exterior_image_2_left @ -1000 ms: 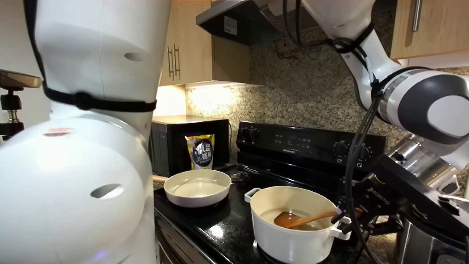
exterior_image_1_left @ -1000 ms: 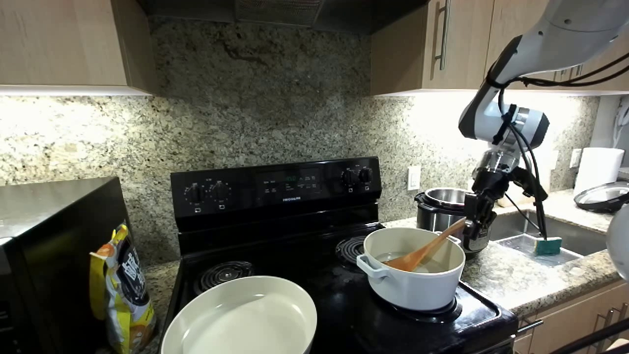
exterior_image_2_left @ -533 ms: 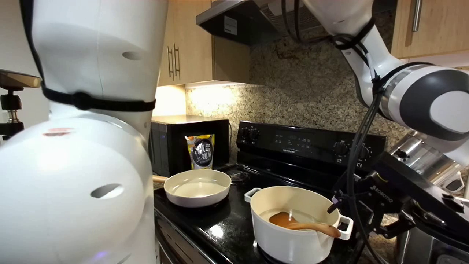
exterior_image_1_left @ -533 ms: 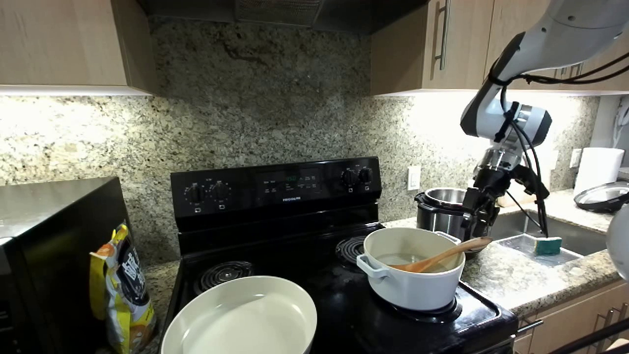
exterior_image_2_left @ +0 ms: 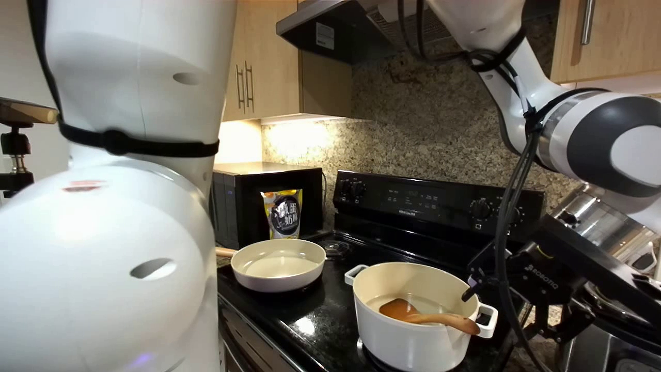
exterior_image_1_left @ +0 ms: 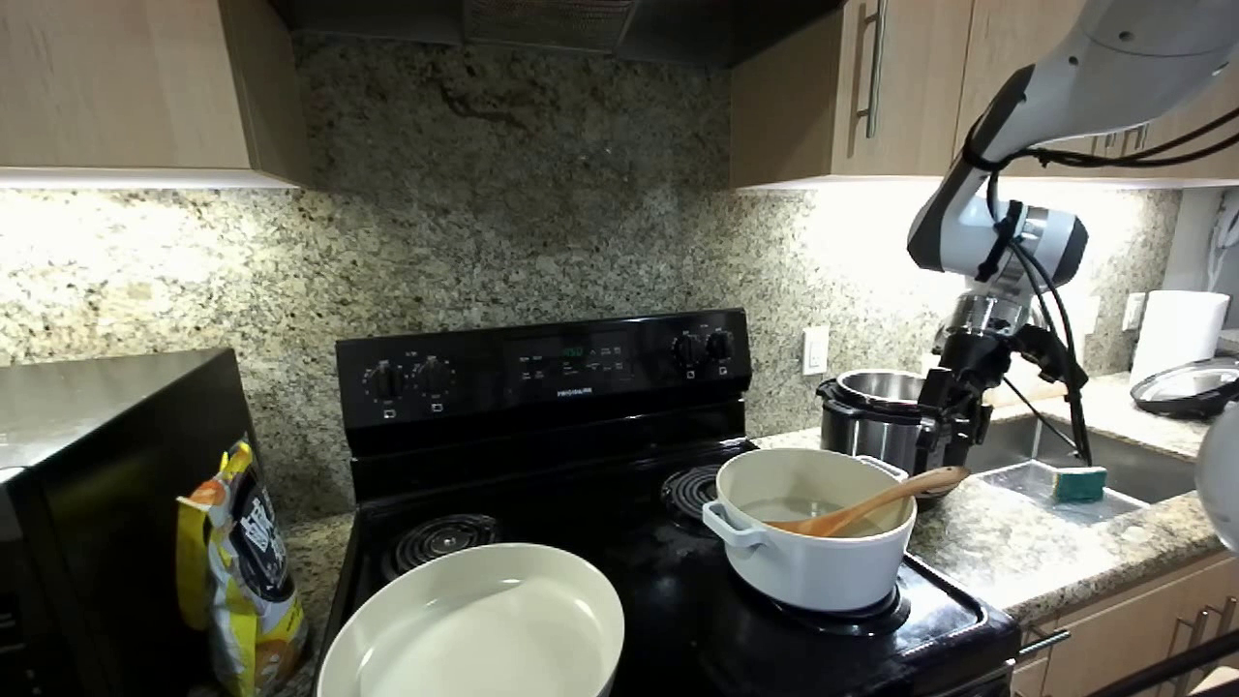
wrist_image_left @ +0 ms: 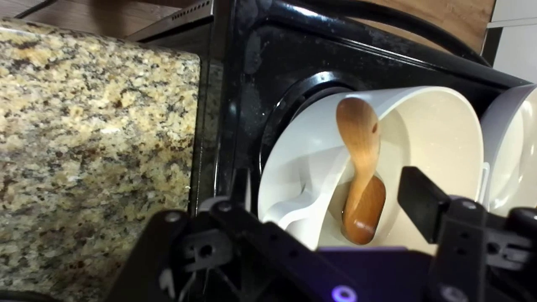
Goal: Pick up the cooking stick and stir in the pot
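Spoon (exterior_image_1_left: 876, 504) loose in the pot (exterior_image_1_left: 823, 571), nothing holding it. Step, as I judge: hands-off stage, the let-go, not a grasp waiting to be made; the earlier views show the spoon's handle held. If stirring is owed, next move calls for working the fingers (wrist_image_left: 421, 203) down either side of the spoon's free end, squeezing, then sweeping round inside the pot. If stirring is done, it calls for a clean lift away from the pot, no brushing the spoon.

Left to right, pot as mark:

Left of pot, both exterior views: pan (exterior_image_2_left: 279, 284), near but apart. No part in this, I'd say.

At pot: spoon's bowl down inside, handle slanting up rightward, lying across the rim and jutting past it beside the pot's side handle (exterior_image_2_left: 492, 323).

Right of pot: gripper (wrist_image_left: 329, 193), tips close to the rim on that side, fingers spread wide, nothing pinched. Wrist view shows the spoon in line with the gap between the fingers, its free end lying out ahead of the tips. Spoon and tips look apart, though a cable (exterior_image_2_left: 501, 243) crosses the gripper in an exterior view and depth is hard to judge.

Well right of pot: sponge (exterior_image_1_left: 1079, 484), not called for.
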Robot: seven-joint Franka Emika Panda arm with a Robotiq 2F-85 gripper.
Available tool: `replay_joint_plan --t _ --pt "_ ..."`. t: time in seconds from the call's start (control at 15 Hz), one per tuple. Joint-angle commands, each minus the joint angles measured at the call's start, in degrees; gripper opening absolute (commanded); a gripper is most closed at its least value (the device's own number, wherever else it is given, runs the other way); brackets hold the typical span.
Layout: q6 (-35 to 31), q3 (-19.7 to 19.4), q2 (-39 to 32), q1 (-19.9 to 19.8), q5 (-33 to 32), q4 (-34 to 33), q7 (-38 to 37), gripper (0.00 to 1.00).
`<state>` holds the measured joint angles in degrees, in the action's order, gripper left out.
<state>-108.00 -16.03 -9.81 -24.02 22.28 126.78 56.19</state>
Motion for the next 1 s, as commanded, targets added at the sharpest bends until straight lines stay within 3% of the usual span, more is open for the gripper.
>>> replay_joint_plan --t 0.0,0.2,0.47,0.6,0.73,0.8,0.93 --pt "0.3 -0.1 0.8 1.3 -3.1 0.5 -0.8 0.59" --pt "0.6 0.1 0.7 2.0 -4.4 0.3 -0.5 0.42" --pt "1.1 0.5 0.5 2.7 -6.3 0.0 0.2 0.32" --pt "1.8 0.6 0.0 3.0 -7.7 -0.6 0.4 0.33" --pt "2.2 0.7 -0.2 3.3 -8.8 -0.9 0.3 0.38" --pt "2.2 0.8 -0.2 3.4 -9.3 -0.9 0.2 0.6" --pt "2.3 0.8 -0.2 3.5 -9.8 -0.8 0.3 0.71"
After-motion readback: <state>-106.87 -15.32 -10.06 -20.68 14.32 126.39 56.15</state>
